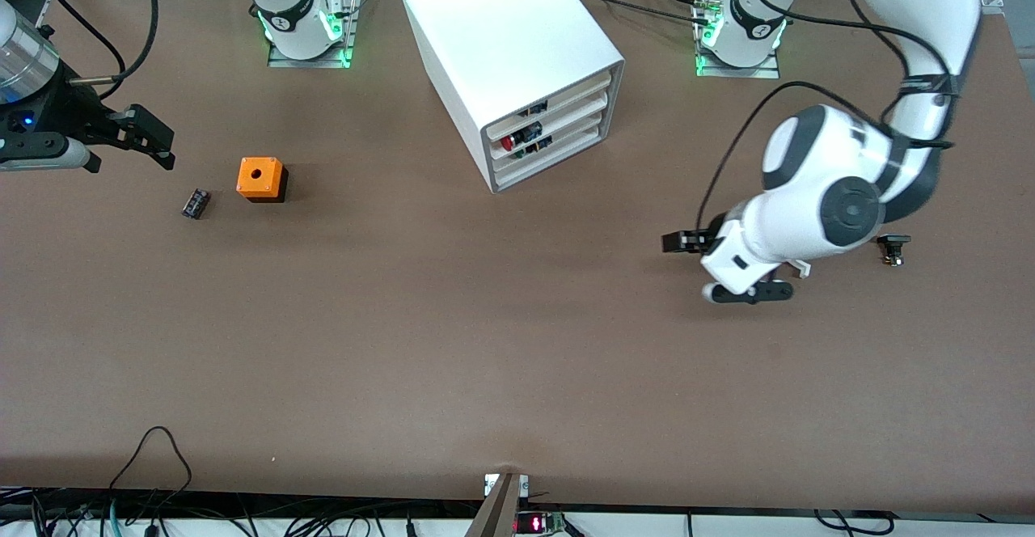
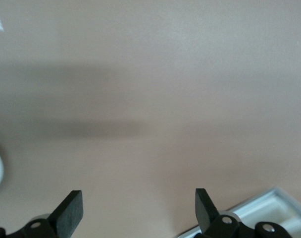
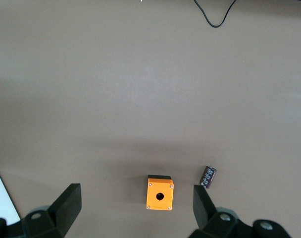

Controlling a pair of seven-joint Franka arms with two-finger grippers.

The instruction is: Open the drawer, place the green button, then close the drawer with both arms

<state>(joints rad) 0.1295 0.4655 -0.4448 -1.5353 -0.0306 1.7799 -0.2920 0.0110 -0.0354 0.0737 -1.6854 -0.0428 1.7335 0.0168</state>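
My left pincer point(image 2: 138, 206) and right pincer point(image 3: 135, 203) are spread wide, holding nothing, over bare tabletop point(image 1: 453, 343); the drawer point(image 1: 582, 131) sits shut in the cabinet point(image 1: 501, 44), top centre of frame

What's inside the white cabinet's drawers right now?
The cabinet holds three stacked drawers, all pushed in. Through the front slots small parts show: a red-capped button and dark bits above and below it. The rest of each drawer is covered; which drawer holds what cannot be told.
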